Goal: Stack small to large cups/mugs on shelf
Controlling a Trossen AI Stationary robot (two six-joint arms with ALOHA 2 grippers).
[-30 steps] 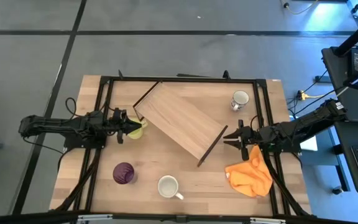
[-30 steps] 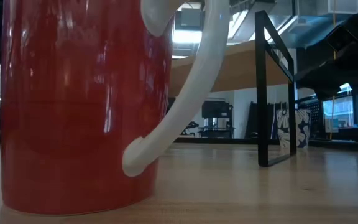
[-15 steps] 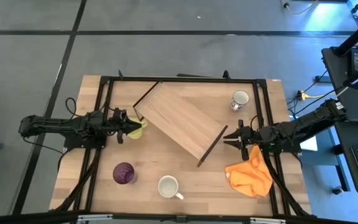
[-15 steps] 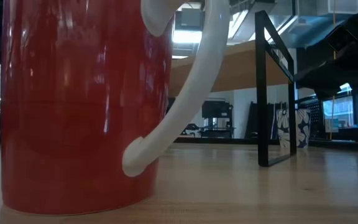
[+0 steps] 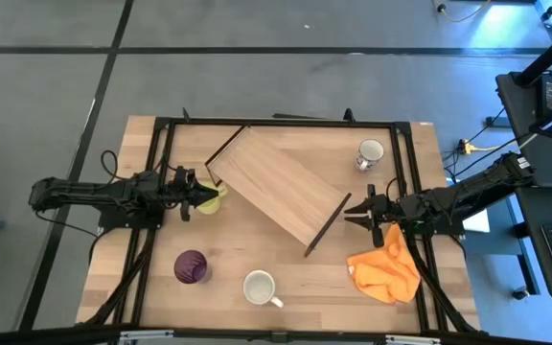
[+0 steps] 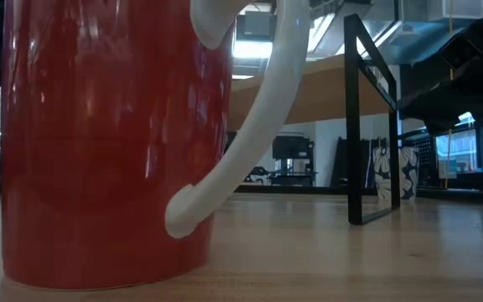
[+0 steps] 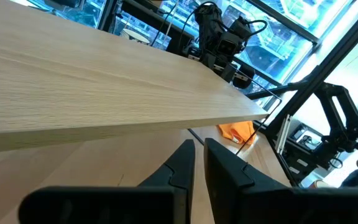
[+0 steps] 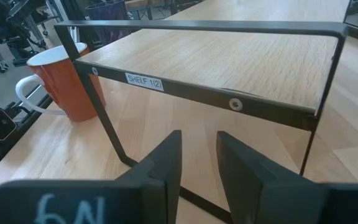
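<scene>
No movement; 4 mugs (image 5: 259, 286) apart.

One label reads clearly: a small white sticker (image 8: 145, 81) on the dark metal end bar (image 8: 197, 98) of the shelf (image 8: 229, 59), printed "SHELF 1(2)". Down on the body of the right arm's own tool (image 8: 194, 163), close to the camera, there are pale handwritten marks that look like "6N", though they are only partly in view. Nothing else carries readable text.
</scene>
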